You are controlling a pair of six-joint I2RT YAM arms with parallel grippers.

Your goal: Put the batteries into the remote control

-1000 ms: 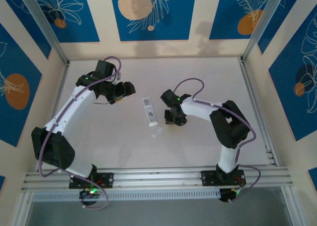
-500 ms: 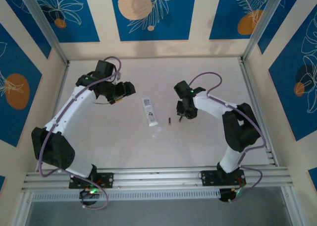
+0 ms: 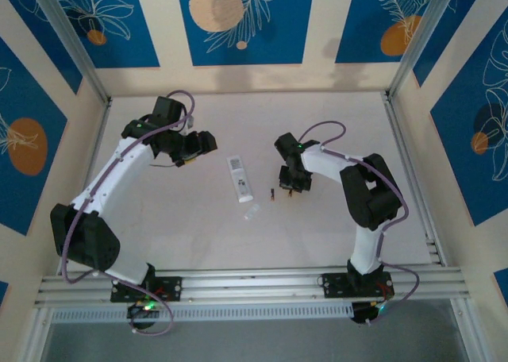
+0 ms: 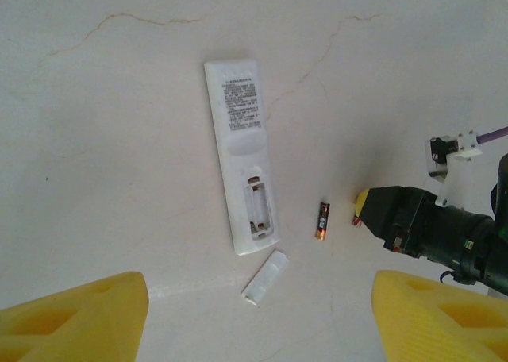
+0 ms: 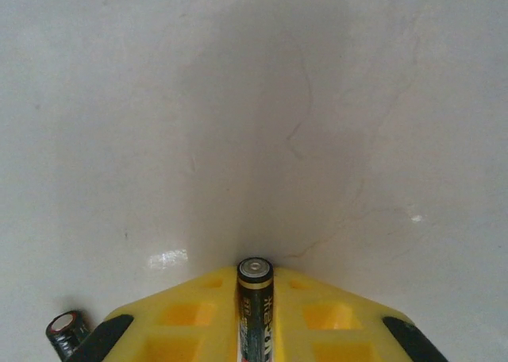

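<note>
Nearest on the pale tabletop (image 3: pixel 198 235) lies the small white battery cover (image 4: pixel 266 276). It sits detached, just off the near end of the remote control and slightly to its right.

A little farther and to the right, the loose battery (image 4: pixel 321 221) lies flat on the tabletop. It is dark with coppery ends and runs roughly parallel to the remote. It is just beside the remote's open bay but apart from it, between the remote and the right pincer.

The right pincer (image 3: pixel 290 184) is low over the tabletop, just to the right of that loose battery. Its yellow fingers (image 5: pixel 182 318) are closed tight on the gripped battery (image 5: pixel 255 302), which sits between the pads with its metal end cap poking out past the fingertips.

The remote control (image 4: pixel 242 183) lies near the middle of the tabletop with its back up. Its long axis runs near to far with a slight tilt. The printed label is at the far end, and the battery bay (image 4: pixel 258 211) at the near end is uncovered, with no cell in it.

Farthest and to the left, the left pincer (image 3: pixel 193 149) hovers above the tabletop, well apart from the remote. Its fingers (image 4: pixel 71 318) are spread wide and grip nothing.
</note>
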